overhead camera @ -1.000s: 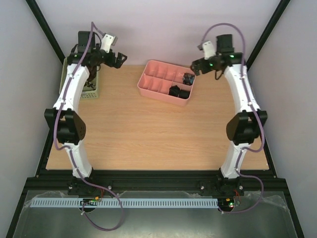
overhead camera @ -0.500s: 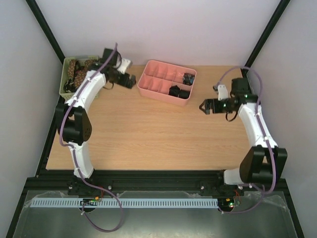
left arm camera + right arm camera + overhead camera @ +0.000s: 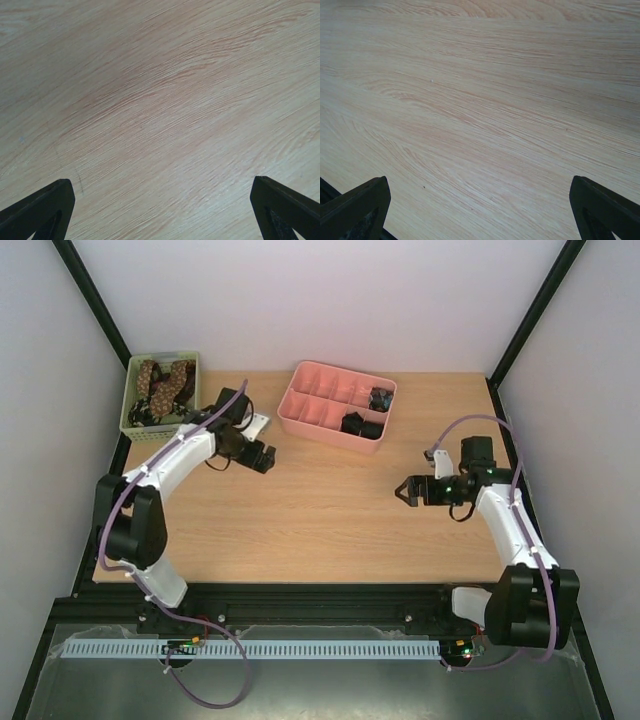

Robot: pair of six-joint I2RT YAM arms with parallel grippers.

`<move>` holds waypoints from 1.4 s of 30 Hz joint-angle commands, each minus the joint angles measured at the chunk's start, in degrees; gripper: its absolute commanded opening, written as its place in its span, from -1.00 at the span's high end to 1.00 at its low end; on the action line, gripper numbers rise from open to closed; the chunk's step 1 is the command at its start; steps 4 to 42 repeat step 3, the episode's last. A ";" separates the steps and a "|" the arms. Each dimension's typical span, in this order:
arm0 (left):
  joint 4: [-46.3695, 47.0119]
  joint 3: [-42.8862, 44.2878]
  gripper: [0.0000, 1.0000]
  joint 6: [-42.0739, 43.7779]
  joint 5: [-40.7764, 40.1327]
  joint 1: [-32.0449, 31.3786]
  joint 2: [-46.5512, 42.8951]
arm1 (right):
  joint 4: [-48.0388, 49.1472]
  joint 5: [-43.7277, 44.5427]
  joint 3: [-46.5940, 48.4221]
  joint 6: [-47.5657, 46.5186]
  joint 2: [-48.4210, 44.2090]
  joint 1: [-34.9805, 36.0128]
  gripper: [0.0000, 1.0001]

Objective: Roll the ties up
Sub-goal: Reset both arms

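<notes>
Ties (image 3: 158, 380) sat bunched in the green basket (image 3: 125, 402) far left, too tangled to call a long axis; three rolled coils (image 3: 360, 424) sat in the pink tray (image 3: 310, 426). My left claw (image 3: 266, 460) and right claw (image 3: 401, 490) hung wide open over the table (image 3: 320, 520), gripping nothing.

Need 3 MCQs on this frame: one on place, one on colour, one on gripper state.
1. Unrolled ties lie: A in the tray; B in the basket; C on the table.
2. Tray colour: A pink; B blue; C white.
3. Left gripper and right gripper: A both open, empty; B both shut; C one holds a tie.
Answers: B, spotted ties fill the green basket at far left; A, the tray is plainly pink; A, both wrist views show spread fingers over bare wood.
</notes>
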 commanded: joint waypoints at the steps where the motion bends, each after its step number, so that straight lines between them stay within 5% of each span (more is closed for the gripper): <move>1: 0.07 0.47 -0.98 -1.16 -0.47 -0.40 -1.85 | 1.46 -2.73 0.13 2.93 0.42 0.04 -0.97; 42: -0.51 1.67 -0.98 -1.39 -0.58 -0.37 -1.98 | 2.38 -3.08 -0.08 4.29 0.15 -0.01 -0.97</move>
